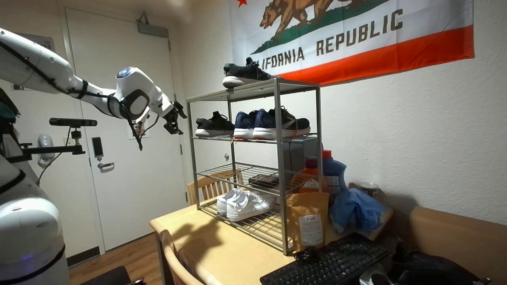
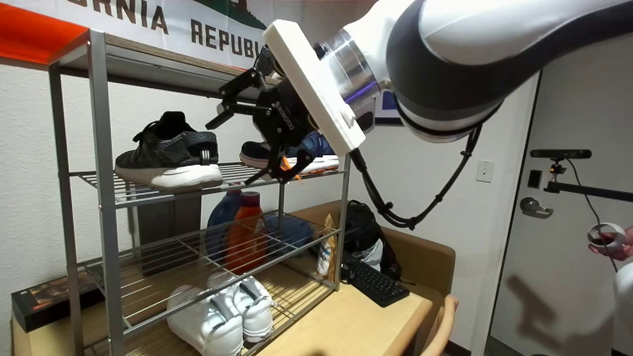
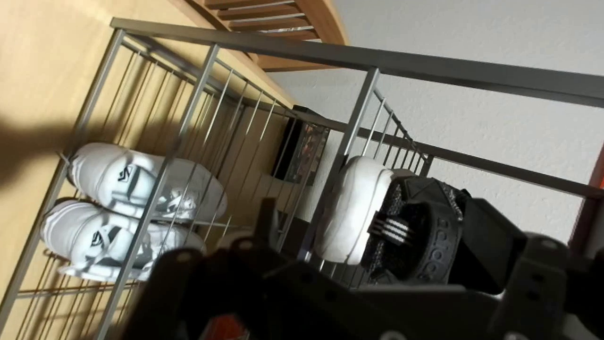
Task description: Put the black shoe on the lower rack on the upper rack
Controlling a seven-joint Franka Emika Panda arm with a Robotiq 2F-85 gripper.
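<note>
The black shoe with a white sole sits upright on the lower rack, at one end. It also shows in an exterior view and in the wrist view, heel towards me. My gripper is open and empty in front of the shelf, apart from the shoe. Its spread fingers also show in an exterior view; in the wrist view they appear on either side of the heel. The upper rack is above and bears another black shoe with a white sole.
Blue sneakers stand beside the black shoe on the lower rack. Shelf posts flank the opening. White shoes are on the bottom tier. Detergent bottles, a keyboard and a chair are around the table.
</note>
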